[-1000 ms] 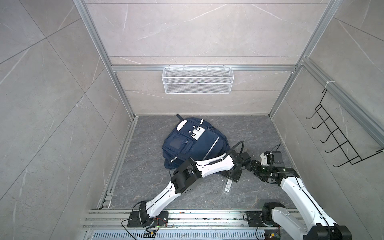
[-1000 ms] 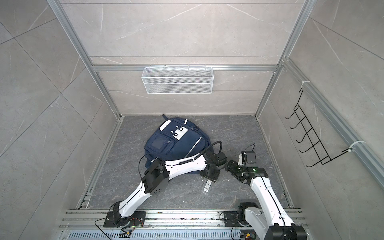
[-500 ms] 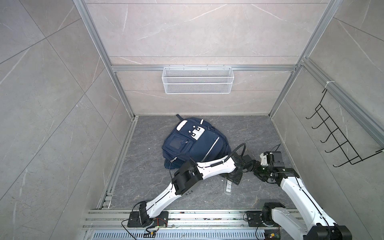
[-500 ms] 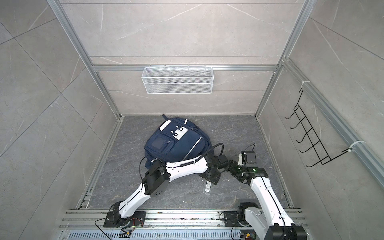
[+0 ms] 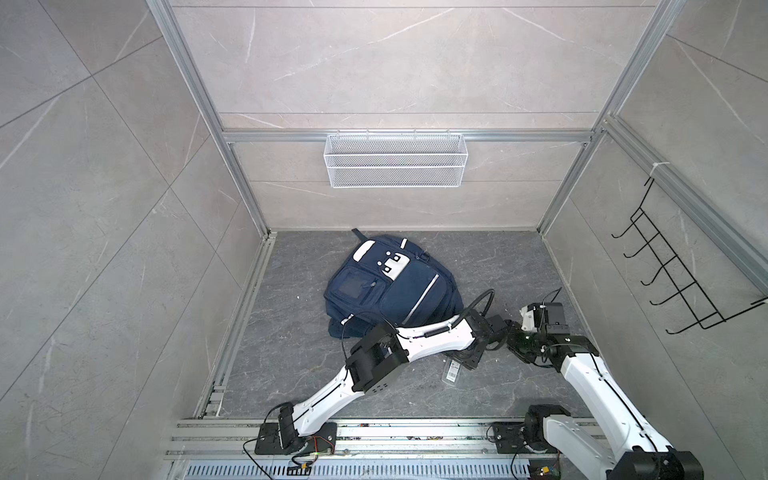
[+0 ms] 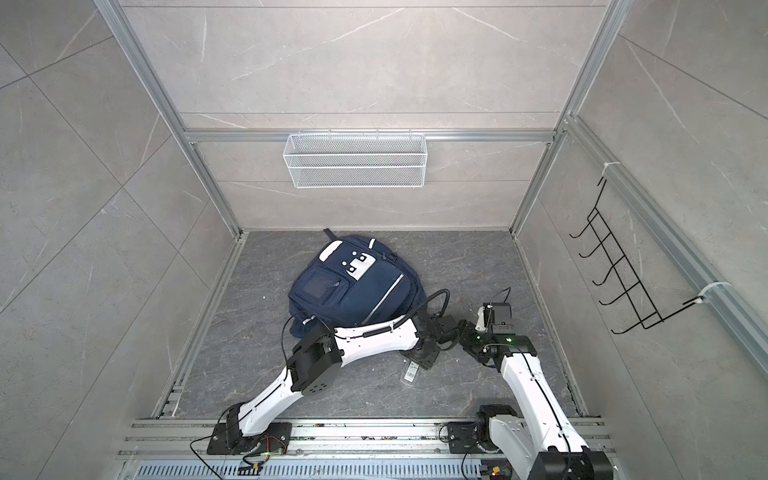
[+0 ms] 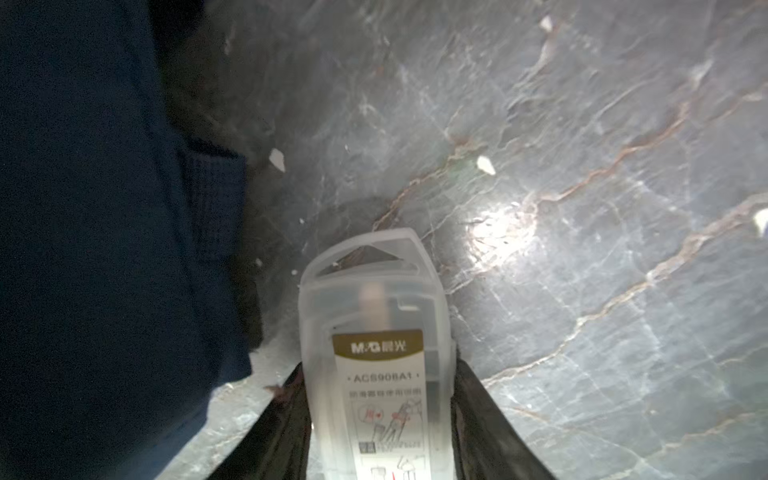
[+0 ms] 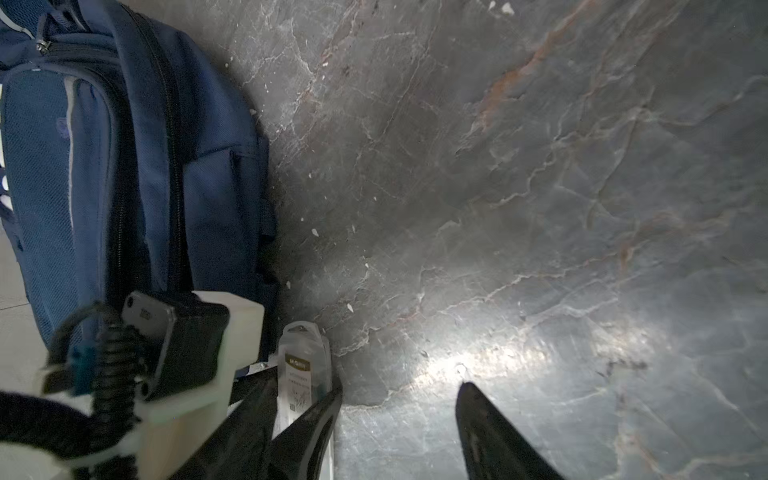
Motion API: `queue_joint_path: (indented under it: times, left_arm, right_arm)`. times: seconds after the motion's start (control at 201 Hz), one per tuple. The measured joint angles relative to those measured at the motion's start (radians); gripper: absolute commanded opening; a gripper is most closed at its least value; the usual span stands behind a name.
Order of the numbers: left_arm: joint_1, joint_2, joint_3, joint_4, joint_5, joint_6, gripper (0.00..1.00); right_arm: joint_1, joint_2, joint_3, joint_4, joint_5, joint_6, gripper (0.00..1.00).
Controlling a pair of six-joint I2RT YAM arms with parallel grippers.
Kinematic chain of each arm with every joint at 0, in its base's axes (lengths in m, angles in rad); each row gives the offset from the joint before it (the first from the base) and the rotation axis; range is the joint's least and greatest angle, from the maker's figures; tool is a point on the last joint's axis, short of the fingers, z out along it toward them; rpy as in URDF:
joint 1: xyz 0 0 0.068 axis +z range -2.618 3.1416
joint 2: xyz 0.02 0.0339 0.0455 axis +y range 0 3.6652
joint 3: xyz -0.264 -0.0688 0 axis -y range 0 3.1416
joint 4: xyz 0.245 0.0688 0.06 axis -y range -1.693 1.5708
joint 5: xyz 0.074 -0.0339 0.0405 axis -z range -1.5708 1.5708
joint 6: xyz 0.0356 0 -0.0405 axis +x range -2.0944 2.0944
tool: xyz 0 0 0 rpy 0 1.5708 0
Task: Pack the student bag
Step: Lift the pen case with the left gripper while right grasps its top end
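The student bag (image 5: 395,286) (image 6: 357,286), navy blue with white patches and a silver stripe, lies flat on the grey stone floor; its zips look closed. A clear plastic stationery case (image 5: 452,371) (image 7: 374,332) with a white and gold label lies on the floor beside the bag's side (image 8: 137,166). My left gripper (image 5: 467,359) (image 7: 378,368) is down over the case, with both black fingers pressed against its long sides. My right gripper (image 5: 513,338) (image 8: 399,386) hangs open just right of it, only bare floor between its fingers; one finger sits close beside the case (image 8: 301,357).
A white wire basket (image 5: 395,160) hangs on the back wall and a black hook rack (image 5: 673,270) on the right wall. Aluminium rails (image 5: 374,432) run along the front edge. Small white crumbs dot the floor (image 7: 582,124).
The left gripper has settled lower over the case and its fingers have closed in on its sides. The right arm and the bag have hardly moved.
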Motion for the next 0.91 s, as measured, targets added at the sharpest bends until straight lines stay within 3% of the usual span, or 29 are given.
queue_joint_path:
  times: [0.259, 0.528, 0.672, 0.911]
  left_arm:
    - [0.008, -0.015, -0.003, 0.006, 0.006, 0.004, 0.4]
    - [0.08, -0.122, -0.008, 0.057, 0.119, 0.021, 0.4]
    - [0.135, -0.159, -0.008, 0.084, 0.182, 0.028, 0.4]
    - [0.191, -0.185, -0.057, 0.153, 0.295, 0.03, 0.4]
  right_arm:
    - [-0.002, -0.057, -0.016, 0.008, -0.024, -0.004, 0.68]
    - [-0.003, -0.377, -0.083, 0.011, -0.175, -0.002, 0.67]
    - [-0.003, -0.521, -0.114, 0.014, -0.268, 0.008, 0.72]
    - [-0.003, -0.468, -0.158, 0.042, -0.414, 0.016, 0.73]
